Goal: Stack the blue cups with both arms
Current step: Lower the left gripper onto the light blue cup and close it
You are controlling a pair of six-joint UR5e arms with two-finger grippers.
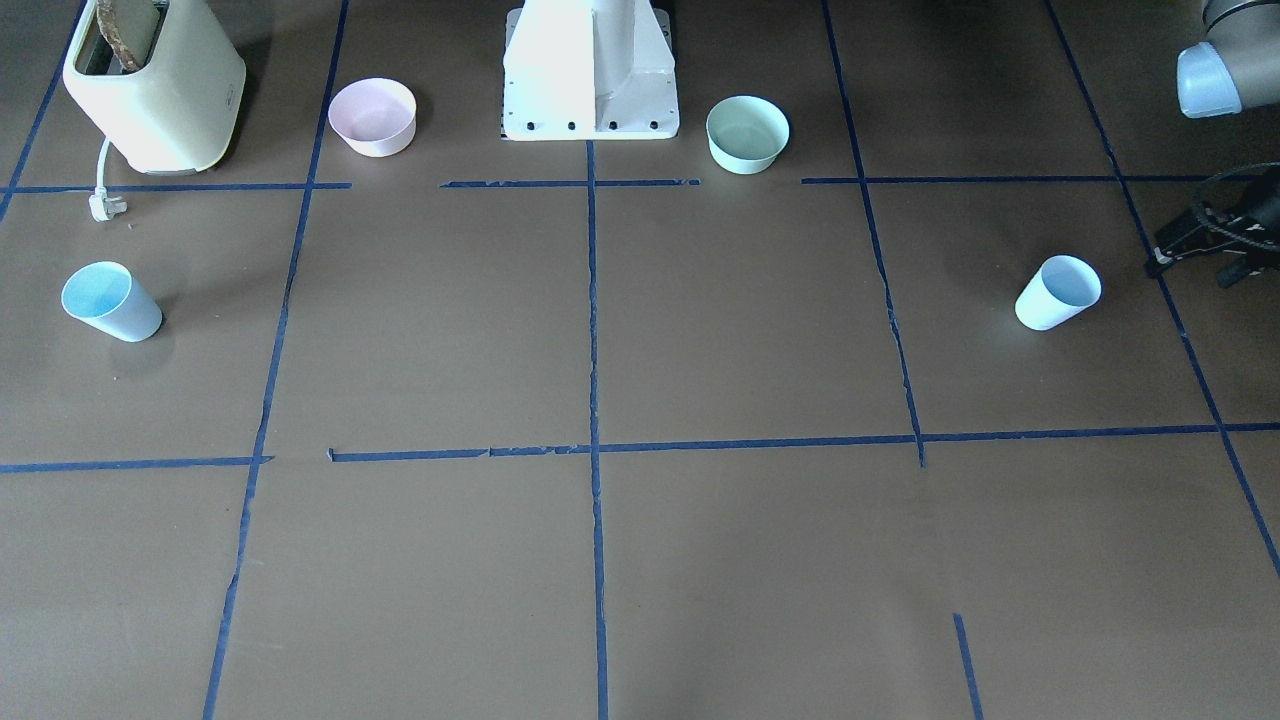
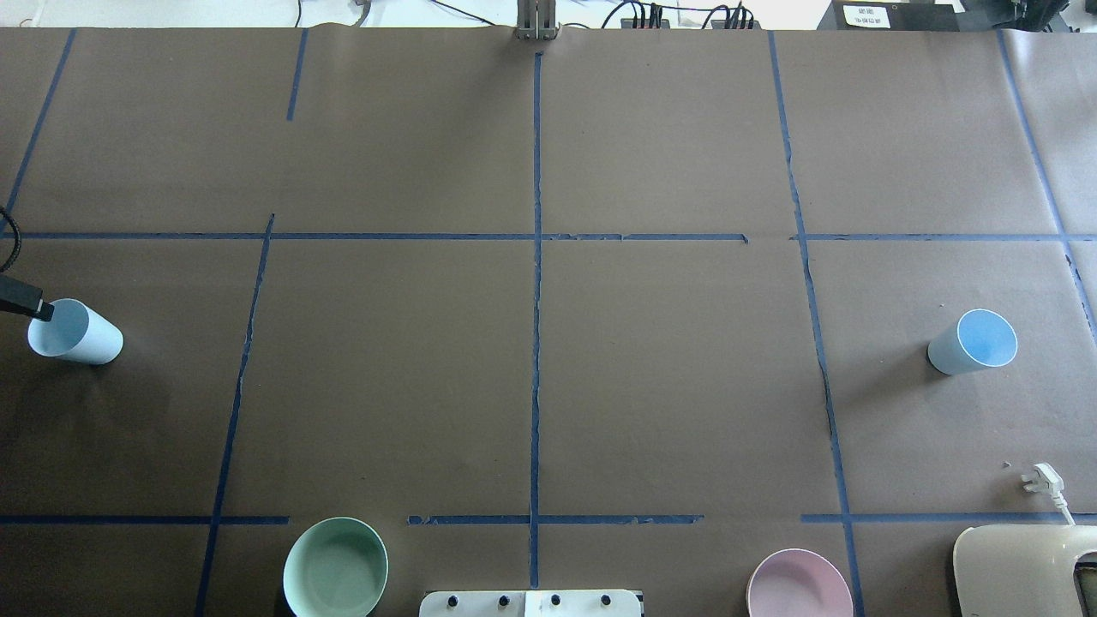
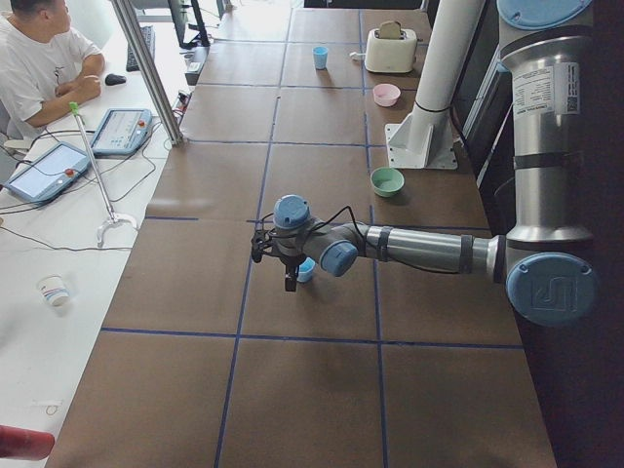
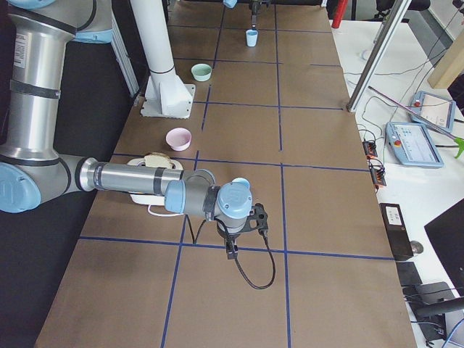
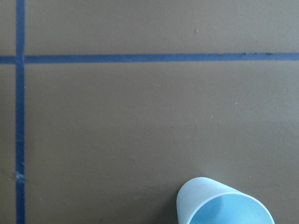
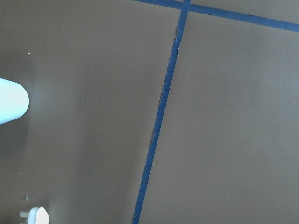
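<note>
Left gripper (image 3: 289, 279) hangs just beside the left blue cup (image 2: 75, 334), one black finger overlapping its rim in the overhead view; it is open. Right gripper (image 4: 230, 250) hangs near the right blue cup (image 2: 973, 341), likewise open. Both cups stand upright, well apart on the counter (image 2: 531, 386).

Open way in the middle
Bare table (image 2: 668, 386) between left cup (image 2: 75, 336) and right cup (image 2: 973, 343); green bowl (image 2: 336, 568), pink bowl (image 2: 799, 587), toaster (image 2: 1016, 574), white base (image 2: 463, 607) line the robot's edge.
</note>
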